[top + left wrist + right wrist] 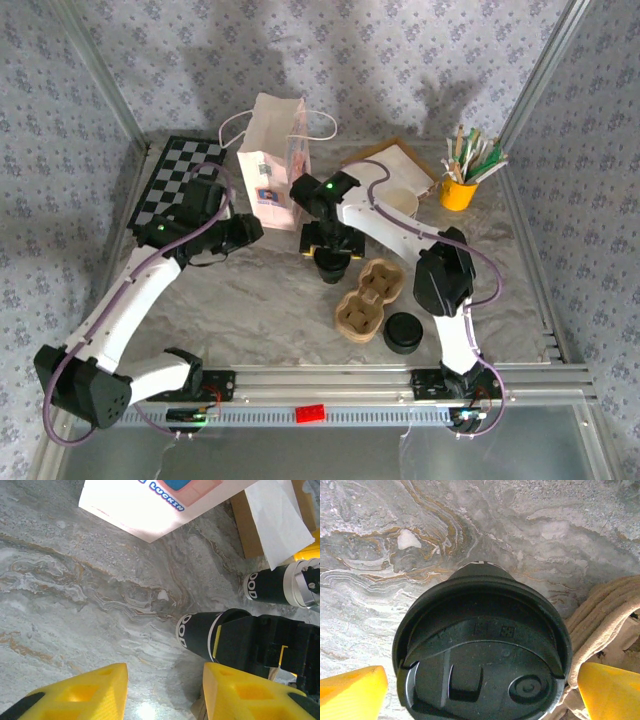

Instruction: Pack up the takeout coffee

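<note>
A black takeout coffee cup [332, 270] with a black lid [482, 650] stands upright on the marble table, just left of the brown pulp cup carrier [368, 298]. My right gripper [330, 247] hangs straight over it, open. Its yellow fingertips [352, 692] flank the lid with small gaps. Left of that cup, my left gripper [165, 690] is high over the table, open with only bare table between its fingers [80, 695]. The same cup [197, 630] lies just beyond its right finger. The white and pink paper bag [272, 160] stands behind both grippers.
A second black cup [403, 332] sits by the carrier's near right. Another black cup with a pale end [272, 585] lies farther right in the left wrist view. A checkerboard [180, 180], napkins on cardboard [395, 168] and a yellow utensil cup [460, 190] line the back.
</note>
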Controlling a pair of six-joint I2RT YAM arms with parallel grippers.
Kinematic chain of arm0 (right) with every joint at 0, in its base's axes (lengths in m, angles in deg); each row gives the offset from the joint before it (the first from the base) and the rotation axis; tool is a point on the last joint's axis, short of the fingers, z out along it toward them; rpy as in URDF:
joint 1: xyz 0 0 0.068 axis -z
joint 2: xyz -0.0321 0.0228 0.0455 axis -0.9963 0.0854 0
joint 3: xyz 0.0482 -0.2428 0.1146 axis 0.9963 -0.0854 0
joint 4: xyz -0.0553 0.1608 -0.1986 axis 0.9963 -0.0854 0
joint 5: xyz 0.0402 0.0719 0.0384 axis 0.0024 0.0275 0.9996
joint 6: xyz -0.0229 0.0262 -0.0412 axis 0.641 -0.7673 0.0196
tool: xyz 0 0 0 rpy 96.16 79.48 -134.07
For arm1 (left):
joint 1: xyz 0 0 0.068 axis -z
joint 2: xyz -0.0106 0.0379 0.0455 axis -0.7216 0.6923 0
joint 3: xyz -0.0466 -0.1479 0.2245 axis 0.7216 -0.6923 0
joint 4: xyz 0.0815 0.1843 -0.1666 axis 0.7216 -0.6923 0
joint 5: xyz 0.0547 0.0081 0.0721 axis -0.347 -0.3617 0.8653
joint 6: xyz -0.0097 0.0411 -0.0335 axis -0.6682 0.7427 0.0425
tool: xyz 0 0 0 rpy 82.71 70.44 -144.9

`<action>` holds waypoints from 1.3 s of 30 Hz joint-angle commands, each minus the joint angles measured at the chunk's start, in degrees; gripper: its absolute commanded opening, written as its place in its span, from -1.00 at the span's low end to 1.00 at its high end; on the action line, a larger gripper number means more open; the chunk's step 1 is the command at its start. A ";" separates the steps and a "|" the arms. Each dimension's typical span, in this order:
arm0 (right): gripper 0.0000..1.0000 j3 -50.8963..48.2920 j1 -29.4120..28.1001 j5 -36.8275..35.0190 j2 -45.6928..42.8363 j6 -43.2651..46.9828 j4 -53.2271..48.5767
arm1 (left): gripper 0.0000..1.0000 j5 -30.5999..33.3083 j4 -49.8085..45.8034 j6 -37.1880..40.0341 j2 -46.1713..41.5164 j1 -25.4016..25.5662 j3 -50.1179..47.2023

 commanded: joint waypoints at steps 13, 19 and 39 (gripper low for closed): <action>0.92 1.53 -0.14 -0.74 2.78 -1.20 -1.83 | -0.11 -3.38 -0.91 1.90 -2.14 -2.90 -2.41; 0.81 2.96 -0.08 -1.04 3.57 -0.55 -2.47 | -0.11 -3.90 -0.76 2.23 -1.90 -3.27 -2.68; 0.71 3.58 8.66 -2.95 1.64 5.27 -2.08 | -0.11 -5.70 0.90 2.06 -0.75 -3.89 -2.36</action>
